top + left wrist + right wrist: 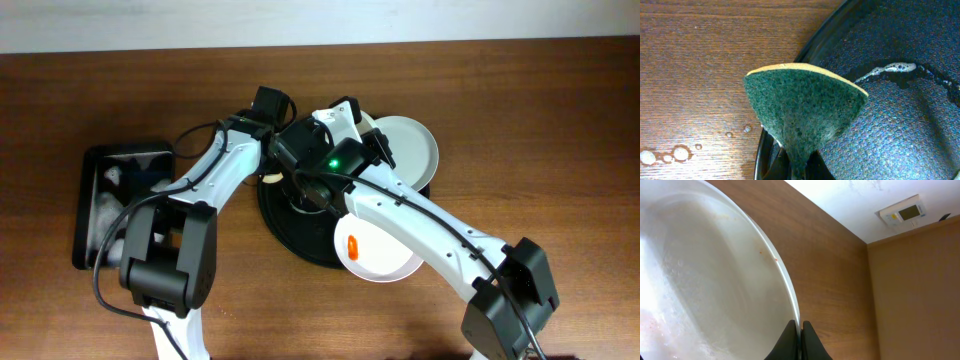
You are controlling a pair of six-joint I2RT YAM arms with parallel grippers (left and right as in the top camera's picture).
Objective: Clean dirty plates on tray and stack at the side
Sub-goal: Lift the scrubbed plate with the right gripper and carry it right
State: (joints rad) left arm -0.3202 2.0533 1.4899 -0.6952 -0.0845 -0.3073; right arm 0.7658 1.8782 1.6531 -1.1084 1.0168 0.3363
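**Overhead:** The left arm [215, 175] and right arm [420, 225] crossed above the round black tray [293, 240] at the middle of a wooden table [540, 120]. They hid most of the tray and both arms' working ends. A smeared plate [376, 265], white with an orange smear [352, 246], lay at the tray's near right edge, partly under the right arm. A second plate [412, 150], also white, showed at the far right edge. A green light [331, 163] glowed on the right arm. Well apart to the left stood a rectangular black tray [92, 170], its pale contents hard to make out.

**Left wrist:** The left gripper [800, 167], mostly cut off at the bottom of the frame, pinched a green scouring sponge [805, 110] with a yellow backing. The sponge hung over the tray's left rim. A streak of suds [890, 67] lay on the tray's pebbled floor, and water drops [665, 156] beaded on the table beside it.

**Right wrist:** The right gripper [800, 330] was clamped on the rim of a wet plate [705, 280], which filled the left of the frame and ran off its edges. Faint orange specks [768, 255] dotted the plate near its rim. Beyond it, a wall panel [902, 212] showed a display too small to read. Whether this was the second plate seen from above could not be told.
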